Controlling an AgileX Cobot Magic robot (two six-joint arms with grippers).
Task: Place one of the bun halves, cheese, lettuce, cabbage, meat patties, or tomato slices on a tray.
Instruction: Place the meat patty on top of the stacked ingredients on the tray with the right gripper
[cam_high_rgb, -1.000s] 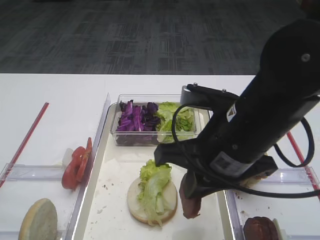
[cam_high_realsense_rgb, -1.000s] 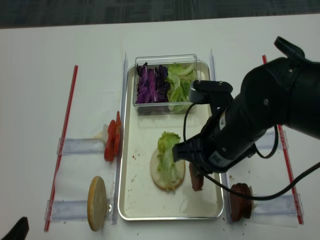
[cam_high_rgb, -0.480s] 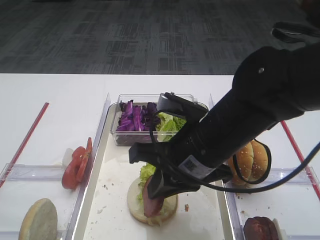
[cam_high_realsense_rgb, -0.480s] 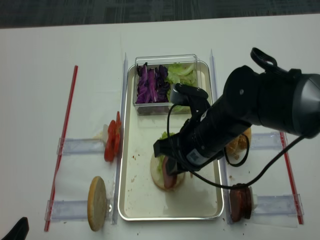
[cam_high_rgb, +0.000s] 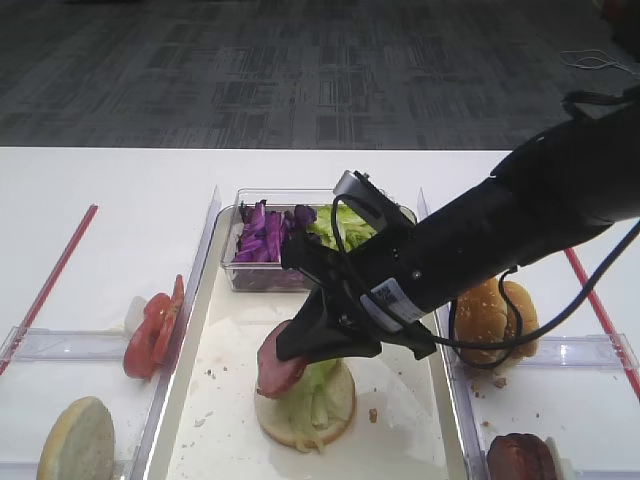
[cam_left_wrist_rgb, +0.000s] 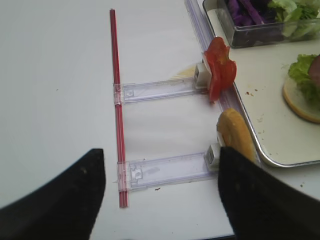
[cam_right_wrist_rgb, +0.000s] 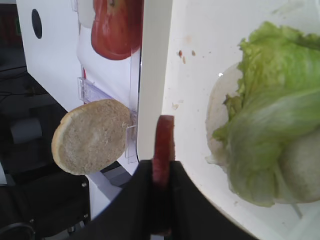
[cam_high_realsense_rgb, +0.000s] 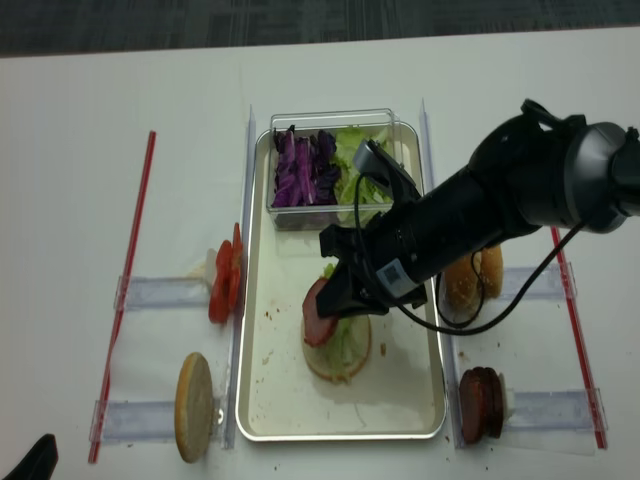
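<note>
My right gripper (cam_high_rgb: 300, 348) (cam_high_realsense_rgb: 335, 302) (cam_right_wrist_rgb: 162, 167) is shut on a reddish-brown meat patty (cam_high_rgb: 280, 366) (cam_high_realsense_rgb: 318, 313) (cam_right_wrist_rgb: 163, 142), held edge-on. It hangs over the tray (cam_high_rgb: 186, 390) (cam_high_realsense_rgb: 243, 330) (cam_right_wrist_rgb: 152, 75), at the left edge of a pale bun base (cam_high_rgb: 335, 415) (cam_high_realsense_rgb: 328, 367) (cam_right_wrist_rgb: 220, 115) topped with lettuce (cam_high_rgb: 320, 385) (cam_high_realsense_rgb: 348, 340) (cam_right_wrist_rgb: 270, 125). I cannot tell whether the patty touches them. In the left wrist view my left gripper (cam_left_wrist_rgb: 160, 200) stands open and empty over the table, left of the tray.
A clear tub at the tray's far end holds purple cabbage (cam_high_rgb: 268, 235) (cam_high_realsense_rgb: 300, 165) and more lettuce (cam_high_rgb: 352, 232). Left of the tray stand tomato slices (cam_high_rgb: 155, 325) (cam_left_wrist_rgb: 220, 72) and a bun half (cam_high_rgb: 75, 440) (cam_left_wrist_rgb: 235, 135). To the right are a sesame bun top (cam_high_rgb: 495, 315) and more patties (cam_high_realsense_rgb: 480, 403).
My right arm has carried the patty from the tray's right side leftward across the bun base to its left edge. The left gripper has not moved.
</note>
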